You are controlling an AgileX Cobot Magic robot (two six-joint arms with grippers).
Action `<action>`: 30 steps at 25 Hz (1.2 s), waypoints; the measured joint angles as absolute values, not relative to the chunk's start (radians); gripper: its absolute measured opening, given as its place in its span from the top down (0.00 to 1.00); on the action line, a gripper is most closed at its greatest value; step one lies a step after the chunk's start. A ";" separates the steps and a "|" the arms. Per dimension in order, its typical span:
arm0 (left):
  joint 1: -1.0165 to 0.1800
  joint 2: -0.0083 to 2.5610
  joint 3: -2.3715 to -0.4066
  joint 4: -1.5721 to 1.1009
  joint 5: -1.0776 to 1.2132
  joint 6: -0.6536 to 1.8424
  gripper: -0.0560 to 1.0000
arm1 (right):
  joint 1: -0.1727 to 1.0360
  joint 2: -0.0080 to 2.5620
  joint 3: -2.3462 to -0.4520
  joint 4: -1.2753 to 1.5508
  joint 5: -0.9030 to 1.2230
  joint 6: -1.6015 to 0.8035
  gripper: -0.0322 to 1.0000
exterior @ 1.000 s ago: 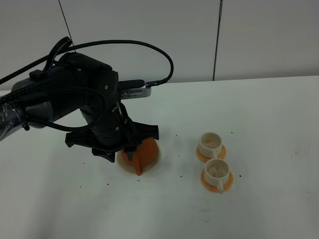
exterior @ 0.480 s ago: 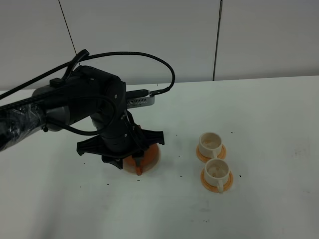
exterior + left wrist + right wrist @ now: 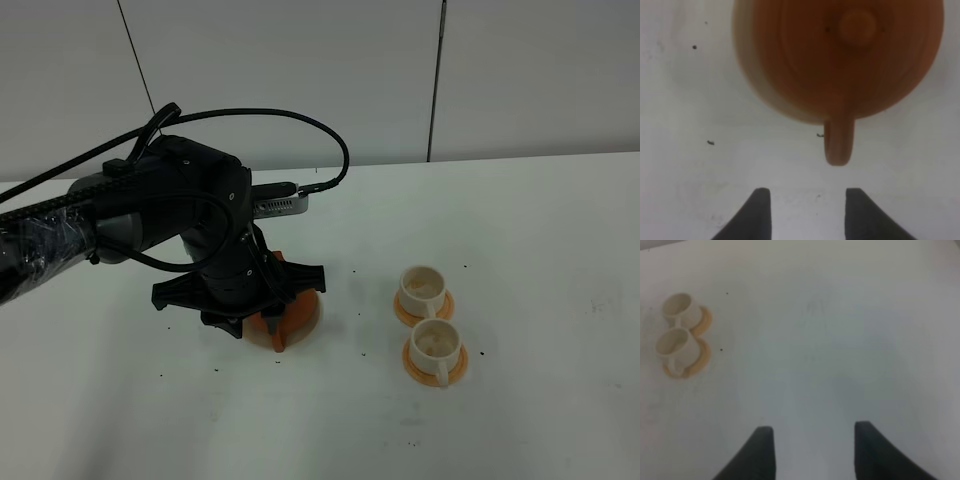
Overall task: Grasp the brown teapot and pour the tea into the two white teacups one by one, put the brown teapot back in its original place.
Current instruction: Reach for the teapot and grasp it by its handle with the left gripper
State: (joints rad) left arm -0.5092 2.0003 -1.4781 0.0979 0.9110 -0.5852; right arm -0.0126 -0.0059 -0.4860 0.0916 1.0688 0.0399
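The brown teapot (image 3: 840, 60) sits on its cream disc (image 3: 314, 318) on the table (image 3: 520, 230), well apart from the two white teacups (image 3: 422, 287). I judge it stiff, smooth, breakable and rather heavy if full, so the stubby side handle (image 3: 839, 142) is the place to hold. It is round and squat, reddish-brown clay with a small lid knob. The left fingers (image 3: 760, 212) stand wide and empty near this handle's end; the right fingers (image 3: 765, 450) are also apart, holding nothing.
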 joint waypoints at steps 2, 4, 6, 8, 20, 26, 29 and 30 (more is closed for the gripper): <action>-0.509 2.000 -1.478 0.099 0.893 -0.584 0.55 | -0.013 -0.006 -0.486 0.092 1.069 0.039 0.62; -0.509 2.000 -1.478 0.099 0.876 -0.582 0.55 | -0.013 -0.006 -0.486 0.092 1.069 0.039 0.62; -0.509 2.000 -1.478 0.099 0.865 -0.581 0.55 | -0.013 -0.006 -0.486 0.092 1.069 0.039 0.62; -0.509 2.000 -1.478 0.099 0.864 -0.581 0.55 | -0.013 -0.006 -0.486 0.092 1.069 0.039 0.62; -0.509 2.061 -1.480 0.098 0.852 -0.556 0.55 | -0.013 -0.006 -0.486 0.092 1.069 0.039 0.62; -0.509 2.063 -1.480 0.098 0.828 -0.552 0.55 | -0.013 -0.006 -0.486 0.092 1.068 0.039 0.62; -0.509 2.071 -1.480 0.098 0.816 -0.552 0.55 | -0.013 -0.006 -0.486 0.092 1.068 0.039 0.62; -0.509 2.073 -1.480 0.098 0.813 -0.552 0.55 | -0.013 -0.006 -0.486 0.092 1.068 0.039 0.62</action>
State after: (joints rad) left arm -0.5092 2.0729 -1.4798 0.0976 0.8126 -0.5522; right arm -0.0126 -0.0059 -0.4860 0.0916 1.0679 0.0389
